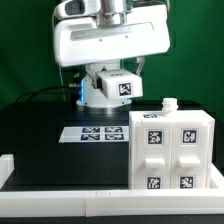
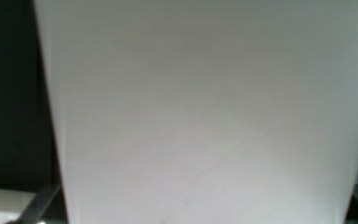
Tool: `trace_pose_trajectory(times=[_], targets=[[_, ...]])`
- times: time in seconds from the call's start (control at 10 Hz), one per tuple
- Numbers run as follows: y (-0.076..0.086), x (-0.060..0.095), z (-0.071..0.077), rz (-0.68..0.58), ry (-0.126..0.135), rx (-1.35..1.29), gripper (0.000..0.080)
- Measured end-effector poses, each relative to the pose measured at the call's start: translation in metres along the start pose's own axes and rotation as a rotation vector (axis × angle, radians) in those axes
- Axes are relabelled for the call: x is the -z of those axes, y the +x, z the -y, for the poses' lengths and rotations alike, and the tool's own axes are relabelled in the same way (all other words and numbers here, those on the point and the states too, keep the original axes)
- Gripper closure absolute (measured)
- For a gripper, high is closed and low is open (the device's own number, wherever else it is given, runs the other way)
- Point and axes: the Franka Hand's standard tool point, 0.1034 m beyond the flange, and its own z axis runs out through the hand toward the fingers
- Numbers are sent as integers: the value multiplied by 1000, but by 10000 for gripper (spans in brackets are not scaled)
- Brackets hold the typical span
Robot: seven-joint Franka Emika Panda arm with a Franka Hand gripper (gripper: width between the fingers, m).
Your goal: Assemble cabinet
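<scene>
The white cabinet body (image 1: pixel 170 150) stands at the exterior view's right front, with several black-and-white tags on its face and a small white cylinder (image 1: pixel 168 104) on its top. My gripper (image 1: pixel 106 98) is behind it, near the back middle of the black table. It is shut on a white cabinet panel (image 1: pixel 112 88) that bears one tag and is held well above the table. In the wrist view that panel (image 2: pixel 202 110) fills almost the whole picture and hides my fingertips.
The marker board (image 1: pixel 97 133) lies flat on the black table, left of the cabinet body. A white rail (image 1: pixel 60 190) runs along the table's front and left edges. A green backdrop stands behind the arm.
</scene>
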Motion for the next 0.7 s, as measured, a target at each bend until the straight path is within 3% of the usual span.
trace_pose_trajectory(times=[0.4, 0.5, 0.7], targets=[[66, 14, 40, -27, 18, 20, 243], [75, 10, 45, -25, 19, 37, 243], [72, 9, 43, -22, 19, 33, 243]])
